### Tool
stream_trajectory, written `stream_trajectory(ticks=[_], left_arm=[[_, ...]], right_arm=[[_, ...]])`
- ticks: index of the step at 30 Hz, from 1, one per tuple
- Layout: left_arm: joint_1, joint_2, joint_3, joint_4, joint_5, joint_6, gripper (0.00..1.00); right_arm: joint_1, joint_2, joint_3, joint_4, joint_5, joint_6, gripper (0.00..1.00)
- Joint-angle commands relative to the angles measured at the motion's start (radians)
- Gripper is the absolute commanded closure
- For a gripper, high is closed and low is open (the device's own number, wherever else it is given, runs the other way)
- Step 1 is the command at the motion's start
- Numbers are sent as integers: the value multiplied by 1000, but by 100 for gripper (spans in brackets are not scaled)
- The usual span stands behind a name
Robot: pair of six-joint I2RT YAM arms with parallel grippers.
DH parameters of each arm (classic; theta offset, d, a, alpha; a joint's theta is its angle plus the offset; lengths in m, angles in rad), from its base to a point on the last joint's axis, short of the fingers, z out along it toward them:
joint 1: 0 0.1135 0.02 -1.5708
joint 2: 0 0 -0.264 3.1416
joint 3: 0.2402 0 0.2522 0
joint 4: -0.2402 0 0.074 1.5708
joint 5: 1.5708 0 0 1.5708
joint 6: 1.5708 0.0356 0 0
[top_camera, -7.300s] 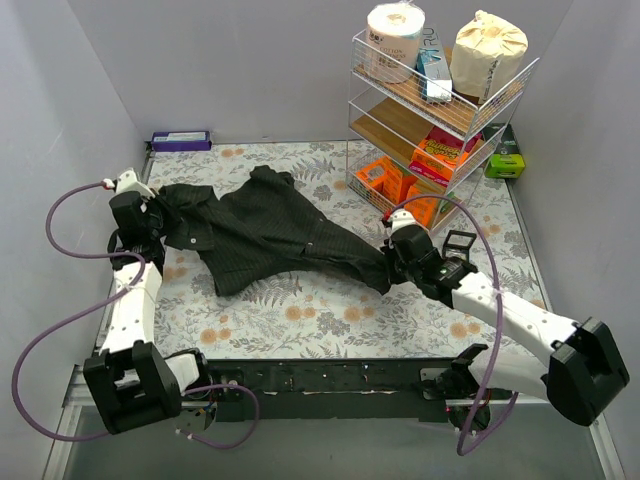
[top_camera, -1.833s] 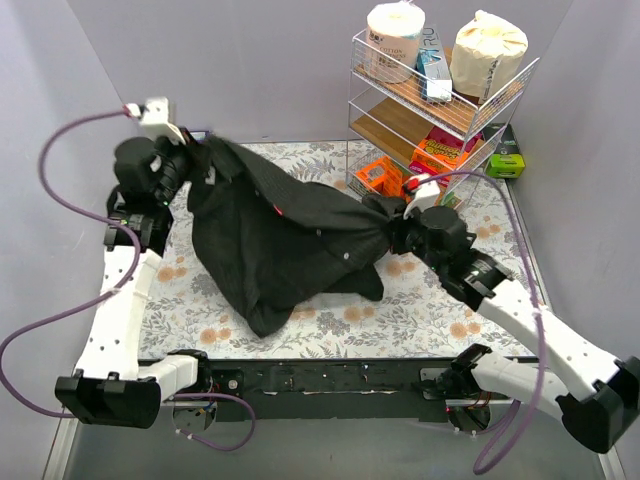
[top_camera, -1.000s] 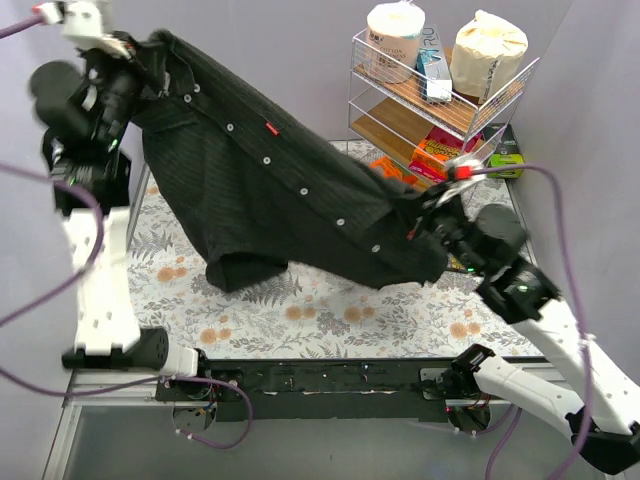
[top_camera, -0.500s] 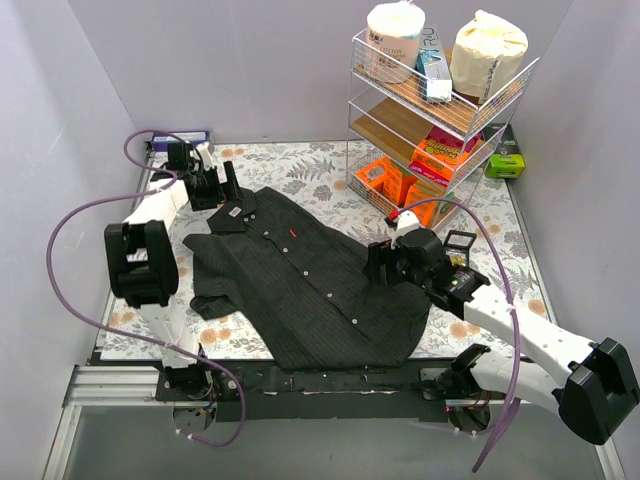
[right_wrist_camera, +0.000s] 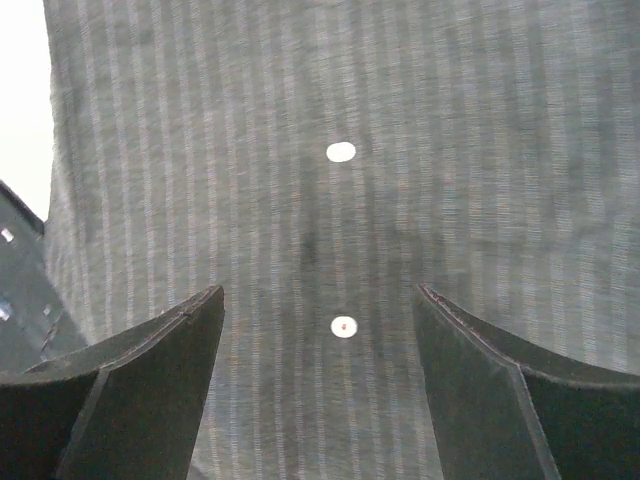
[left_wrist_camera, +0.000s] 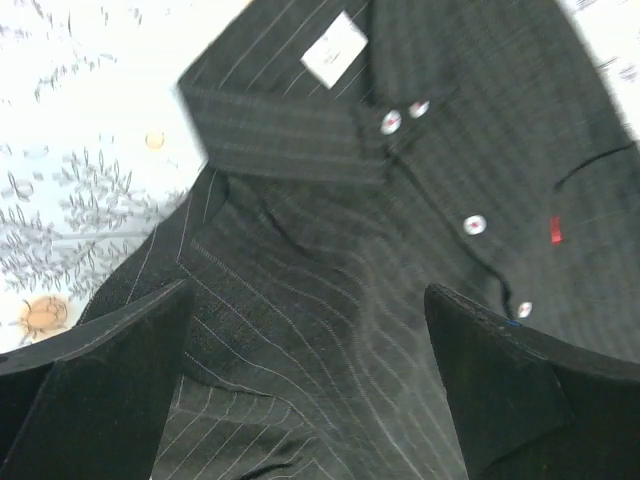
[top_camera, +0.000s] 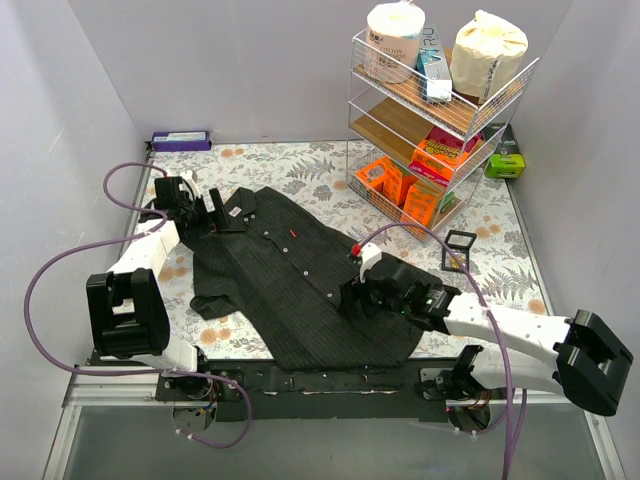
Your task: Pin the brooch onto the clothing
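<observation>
The clothing, a black pinstriped shirt, lies spread flat on the floral table, collar at the far left, hem at the near edge. My left gripper hovers open over the collar end. In the left wrist view the left gripper has shirt fabric beneath, with the white neck label and the red chest label showing. My right gripper is open above the lower placket; the right wrist view shows the right gripper over a white button. The brooch is in the small open black case right of the shirt.
A wire rack with paper rolls and boxes stands at the back right. A small open black case lies on the cloth right of the shirt. A purple box sits at the back left wall and a green one beside the rack.
A second ago both grippers held the shirt stretched in the air. They have let go; it now lies flat. The right gripper has since moved left over the hem end.
</observation>
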Motion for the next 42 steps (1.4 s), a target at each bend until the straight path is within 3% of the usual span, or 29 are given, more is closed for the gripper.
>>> stream_trajectory(ticks=[1,11,14,15,18,19,22,25,28,31,32,34,39,42], left_arm=[[3,-16,-41,-22,-77,10,2],[3,85,-84,-13,19,32,4],[3,103,-80,-11,39,32,21],[3,105,-78,-13,44,30,36],[3,120,-75,-11,78,27,54],[3,125,-75,-5,88,23,65],[3,133,-63,5,136,15,83],[3,139,-46,24,187,6,90],[1,145,-8,38,213,-8,91],[-11,157,49,53,223,-14,93],[-17,163,66,55,219,-16,94],[-49,182,130,59,187,-14,94],[-162,252,304,59,107,-17,98],[-222,298,417,61,92,-22,94]], right_arm=[[123,61,33,108,15,46,17],[291,318,201,192,5,29,17],[300,361,235,220,-22,26,17],[302,372,241,223,-25,26,17],[306,409,257,228,-29,17,17],[308,417,260,234,-31,14,17],[309,455,275,254,-60,8,18],[317,505,306,260,-65,-7,21],[319,561,345,238,-60,-15,30],[319,595,370,211,-31,-8,61],[319,601,375,191,1,-6,79],[314,596,387,159,49,-3,96],[209,509,350,102,84,16,99],[104,418,275,93,104,22,99]])
